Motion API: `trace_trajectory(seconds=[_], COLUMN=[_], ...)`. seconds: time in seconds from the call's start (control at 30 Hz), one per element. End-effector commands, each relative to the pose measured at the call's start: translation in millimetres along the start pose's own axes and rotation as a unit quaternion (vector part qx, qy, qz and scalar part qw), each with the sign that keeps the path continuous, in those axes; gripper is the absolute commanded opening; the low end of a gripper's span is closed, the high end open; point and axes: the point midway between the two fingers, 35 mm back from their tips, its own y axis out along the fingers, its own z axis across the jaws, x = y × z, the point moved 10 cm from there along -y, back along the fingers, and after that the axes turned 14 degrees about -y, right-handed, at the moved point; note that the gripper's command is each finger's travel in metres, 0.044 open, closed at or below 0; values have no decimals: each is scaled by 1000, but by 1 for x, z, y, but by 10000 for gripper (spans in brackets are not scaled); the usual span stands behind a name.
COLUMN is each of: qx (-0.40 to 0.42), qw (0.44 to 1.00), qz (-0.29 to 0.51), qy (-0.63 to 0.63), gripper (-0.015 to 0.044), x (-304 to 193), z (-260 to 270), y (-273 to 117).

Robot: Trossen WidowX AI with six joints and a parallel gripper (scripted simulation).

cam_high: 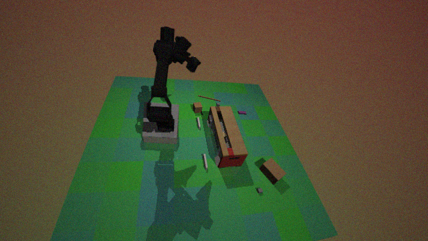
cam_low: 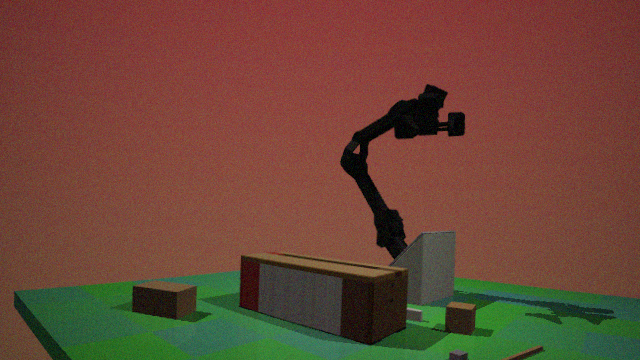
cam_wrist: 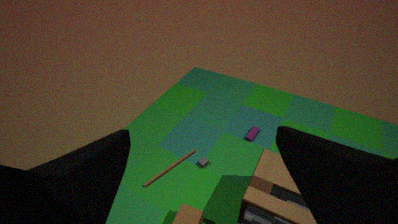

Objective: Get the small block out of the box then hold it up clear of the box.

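The box (cam_high: 237, 134) (cam_low: 300, 295) (cam_wrist: 272, 167) stands upright on the table, with a wooden top cut by a long slot and a red end in the top view. Its clear front faces the arm's base, seen steeply from above. The small block on the shelf cannot be made out; the slot shows only grey and dark parts. My gripper (cam_wrist: 204, 136) is open and empty, high above the table and away from the box. In the wrist view the box shows at the lower right, partly behind the right finger.
A wooden cube (cam_high: 197, 108) (cam_low: 460, 318) (cam_wrist: 188, 216), a thin stick (cam_high: 208, 98) (cam_wrist: 169, 168) and a small grey cube (cam_high: 218, 104) (cam_wrist: 202, 162) lie near the box's far end. A magenta piece (cam_high: 242, 112) (cam_wrist: 252, 133) lies behind. A larger wooden block (cam_high: 273, 170) (cam_low: 164, 300) stands beyond the red end. White bars (cam_high: 198, 123) lie before the front.
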Motion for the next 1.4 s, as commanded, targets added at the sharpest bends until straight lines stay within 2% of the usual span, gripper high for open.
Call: trace_trajectory(seconds=[0.0, 0.13, 0.27, 0.47, 0.57, 0.63, 1.37], qx=[-41, -37, 10, 159, 261, 302, 307], qw=[985, 943, 876, 734, 653, 621, 617], qz=[125, 250, 372, 518, 560, 569, 569], qy=[-114, -216, -306, -409, -439, -447, -448], gripper=[400, 400, 400, 400, 400, 400, 400], x=[-11, -32, -61, -122, -158, -172, -186], z=[-27, -56, -88, -135, -157, -164, -164], y=[57, 106, 149, 200, 218, 223, 229])
